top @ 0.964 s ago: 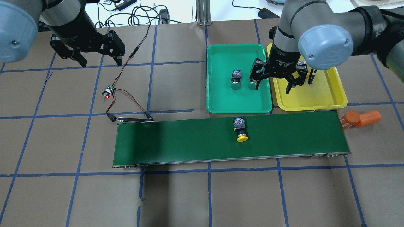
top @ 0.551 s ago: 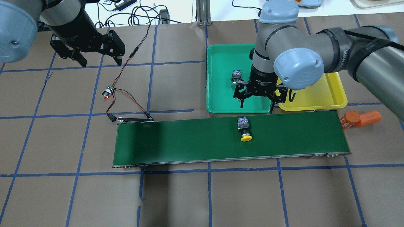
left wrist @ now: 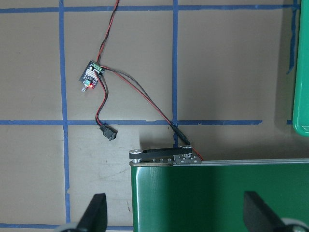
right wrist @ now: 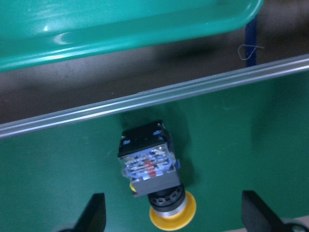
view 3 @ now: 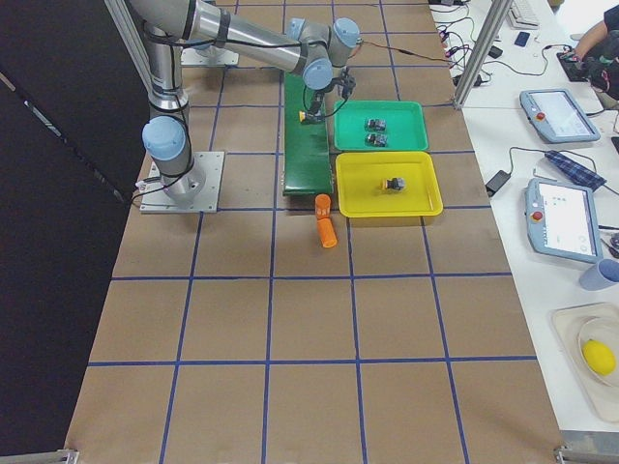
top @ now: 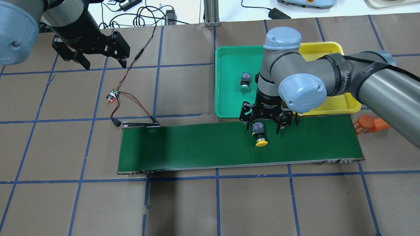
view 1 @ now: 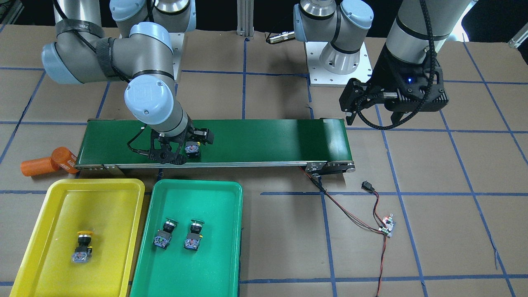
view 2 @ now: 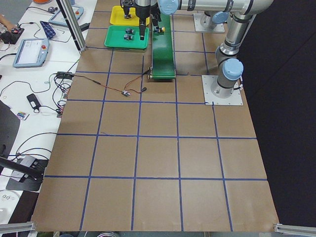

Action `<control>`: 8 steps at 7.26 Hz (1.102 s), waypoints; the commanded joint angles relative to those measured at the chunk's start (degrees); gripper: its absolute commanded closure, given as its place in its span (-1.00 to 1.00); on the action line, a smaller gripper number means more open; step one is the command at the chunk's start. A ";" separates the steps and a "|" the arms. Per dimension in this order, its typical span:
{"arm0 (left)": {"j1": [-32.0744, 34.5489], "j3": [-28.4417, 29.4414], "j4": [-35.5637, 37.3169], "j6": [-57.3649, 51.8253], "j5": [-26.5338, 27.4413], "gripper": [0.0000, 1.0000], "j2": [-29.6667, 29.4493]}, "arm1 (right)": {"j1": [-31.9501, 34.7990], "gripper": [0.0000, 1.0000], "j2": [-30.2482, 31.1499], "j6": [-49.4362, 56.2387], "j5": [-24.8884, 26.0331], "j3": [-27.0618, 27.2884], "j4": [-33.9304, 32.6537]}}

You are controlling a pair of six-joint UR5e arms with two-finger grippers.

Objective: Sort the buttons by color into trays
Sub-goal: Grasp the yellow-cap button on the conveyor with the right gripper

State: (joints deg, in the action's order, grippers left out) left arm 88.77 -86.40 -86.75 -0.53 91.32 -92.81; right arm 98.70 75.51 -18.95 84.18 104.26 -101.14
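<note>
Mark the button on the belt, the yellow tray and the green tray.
Button on the belt (right wrist: 147, 166): right wrist view, on its contact block.
Yellow tray (view 1: 111, 231): front-facing view, on its bare floor.
Green tray (view 1: 220, 255): front-facing view, on its bare floor.

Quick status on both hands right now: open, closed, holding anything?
Left hand: open, empty.
Right hand: open, straddling the yellow button on the conveyor belt, not gripping it.

Glossy plastic green tray (right wrist: 120, 29), matt conveyor belt (right wrist: 58, 169) (metal-edged), shiny yellow button (right wrist: 153, 176)

Brown table (top: 183, 206) gridded with blue tape (top: 217, 203), white bench (view 2: 34, 69) — cables (top: 144, 14), tablet (view 2: 30, 52)
</note>
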 commanded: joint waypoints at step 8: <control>-0.09 0.09 0.00 0.00 0.00 -1.00 0.00 | -1.84 1.00 -0.89 0.32 10.71 -9.73 -1.33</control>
State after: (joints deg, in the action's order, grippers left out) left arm 88.72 -86.31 -86.75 -0.53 91.32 -92.81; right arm 97.45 74.45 -18.69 91.99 99.49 -102.05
